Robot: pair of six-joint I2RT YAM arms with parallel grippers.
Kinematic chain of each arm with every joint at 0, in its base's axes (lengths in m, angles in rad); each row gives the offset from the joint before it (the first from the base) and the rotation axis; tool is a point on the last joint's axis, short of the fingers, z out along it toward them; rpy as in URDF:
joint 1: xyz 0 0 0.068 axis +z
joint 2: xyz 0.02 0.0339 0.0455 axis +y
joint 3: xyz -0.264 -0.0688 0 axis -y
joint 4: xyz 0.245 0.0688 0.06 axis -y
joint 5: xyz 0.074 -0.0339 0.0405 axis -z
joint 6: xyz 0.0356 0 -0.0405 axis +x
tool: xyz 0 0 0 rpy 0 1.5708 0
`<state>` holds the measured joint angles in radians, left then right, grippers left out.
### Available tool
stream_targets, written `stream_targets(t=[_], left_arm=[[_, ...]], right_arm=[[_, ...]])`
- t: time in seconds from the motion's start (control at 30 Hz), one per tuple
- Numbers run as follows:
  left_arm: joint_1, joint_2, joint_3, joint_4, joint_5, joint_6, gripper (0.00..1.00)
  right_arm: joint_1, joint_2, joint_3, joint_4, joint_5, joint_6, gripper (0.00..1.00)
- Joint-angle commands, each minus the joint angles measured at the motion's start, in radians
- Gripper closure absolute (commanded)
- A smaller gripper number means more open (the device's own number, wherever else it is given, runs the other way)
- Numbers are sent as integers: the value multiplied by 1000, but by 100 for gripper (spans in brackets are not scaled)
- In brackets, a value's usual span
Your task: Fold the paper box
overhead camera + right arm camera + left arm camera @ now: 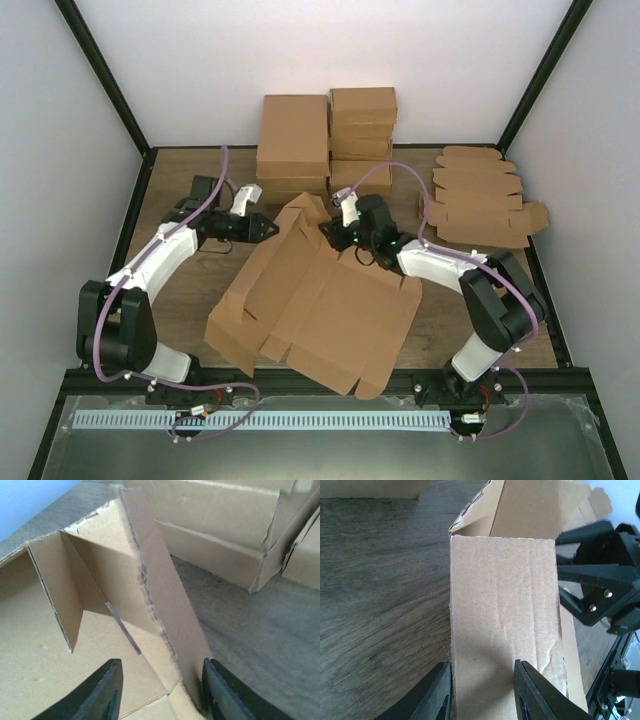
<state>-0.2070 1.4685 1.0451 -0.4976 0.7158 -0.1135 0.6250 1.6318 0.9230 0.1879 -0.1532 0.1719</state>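
Note:
A large brown cardboard box blank [320, 300] lies mostly flat in the middle of the table, its far end folded up into short walls. My left gripper [264, 228] is at the far left corner of that end. In the left wrist view it [482, 692] is open, its fingers astride a raised cardboard panel [502, 615]. My right gripper [335, 234] is at the far middle of the blank. It [162, 692] is open too, with an upright side flap [170, 610] standing between its fingers, close to the right one.
Two stacks of folded brown boxes [292, 140] [362, 120] stand right behind the blank. A pile of flat blanks [480, 200] lies at the back right. The wooden table [180, 290] is framed by black rails and white walls.

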Motion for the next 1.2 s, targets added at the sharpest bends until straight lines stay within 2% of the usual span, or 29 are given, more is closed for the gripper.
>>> stream_targets(t=[0.0,0.17,0.37,0.5,0.57,0.67,0.77,0.93,1.1,1.17], left_arm=[[-20,13,-1,-41,-11,28,63],[-25,15,-1,-41,-13,26,63],[-28,11,3,-41,-11,23,63],[-32,11,4,-40,-9,21,63],[-35,12,2,-40,-9,21,63],[-37,12,3,-41,-10,21,63],[-40,13,6,-41,-9,20,63],[-42,14,10,-44,-13,21,63],[-45,12,13,-47,-14,20,63],[-46,13,14,-48,-16,17,63]], right_arm=[[-65,-58,-25,99,-167,-82,49],[-124,-36,-20,84,-282,-159,42],[-146,22,7,86,-229,-171,37],[-167,49,34,79,-227,-167,20],[-190,60,42,88,-262,-169,15],[-229,88,71,78,-334,-183,14],[-240,125,106,52,-379,-235,17],[-249,190,161,40,-372,-263,18],[-291,266,233,12,-526,-298,17],[-295,293,272,-22,-557,-322,19]])
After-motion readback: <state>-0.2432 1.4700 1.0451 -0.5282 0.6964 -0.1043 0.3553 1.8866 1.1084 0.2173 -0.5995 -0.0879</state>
